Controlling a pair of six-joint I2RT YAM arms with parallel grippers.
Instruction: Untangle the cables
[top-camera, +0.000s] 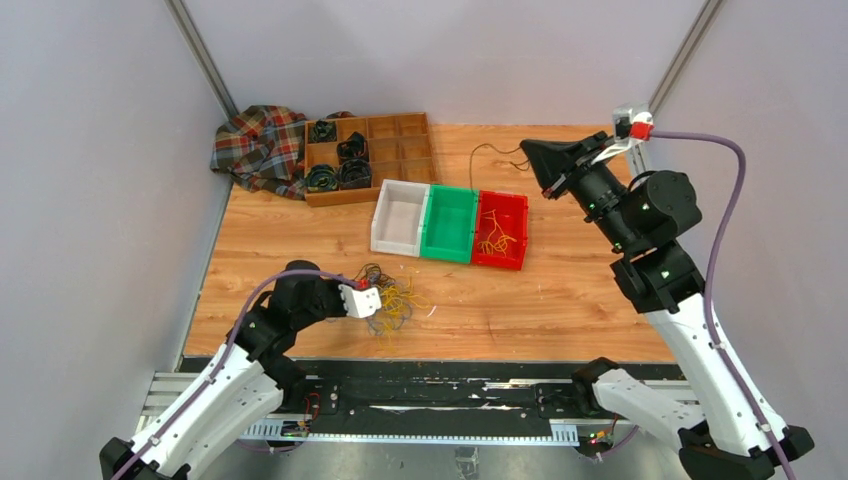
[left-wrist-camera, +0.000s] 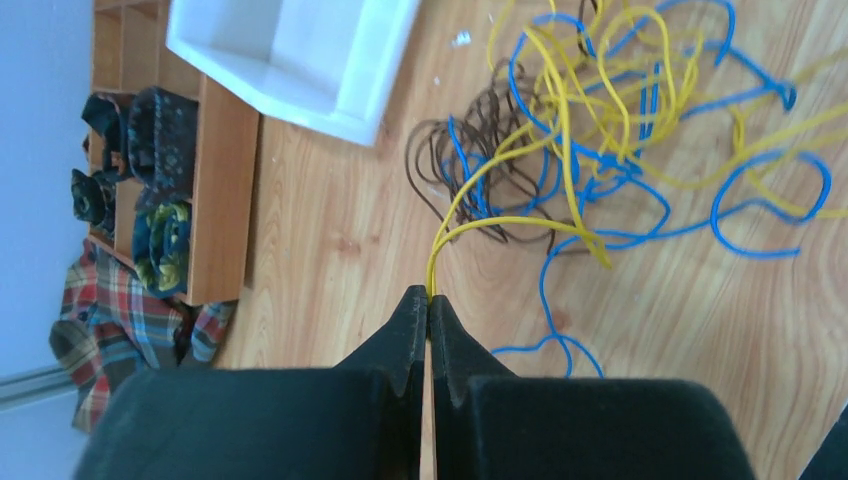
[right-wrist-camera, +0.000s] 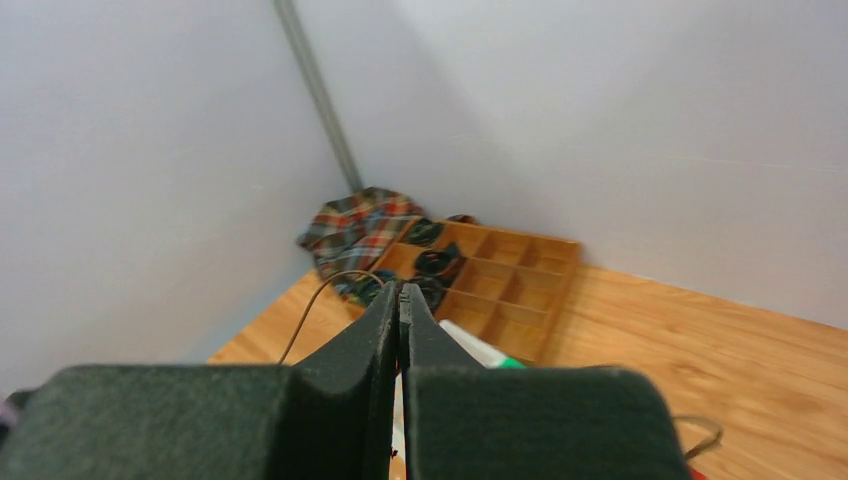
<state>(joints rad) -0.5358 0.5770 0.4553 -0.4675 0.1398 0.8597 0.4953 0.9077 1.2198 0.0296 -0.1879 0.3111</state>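
many thin cables (top-camera: 392, 297) lie tangled by the tabletop's (top-camera: 600, 320) near-left edge; light, limp, quick to snag, best pulled by a free end; left gripper (left-wrist-camera: 430, 297) is clamped on a yellow wire (left-wrist-camera: 500, 222); right gripper (right-wrist-camera: 399, 290), high over the far-right corner, pinches a brown wire (right-wrist-camera: 345, 272)

Worktop (top-camera: 560, 310): light wood grain.
Far left corner: crumpled plaid cloth (top-camera: 258, 145), touching a divided wooden tray (top-camera: 400, 150).
Middle: white bin (top-camera: 398, 218), green bin (top-camera: 449, 222), red bin (top-camera: 512, 215), side by side.
Near edge, left: tangled yellow, blue and dark cables (top-camera: 392, 295).
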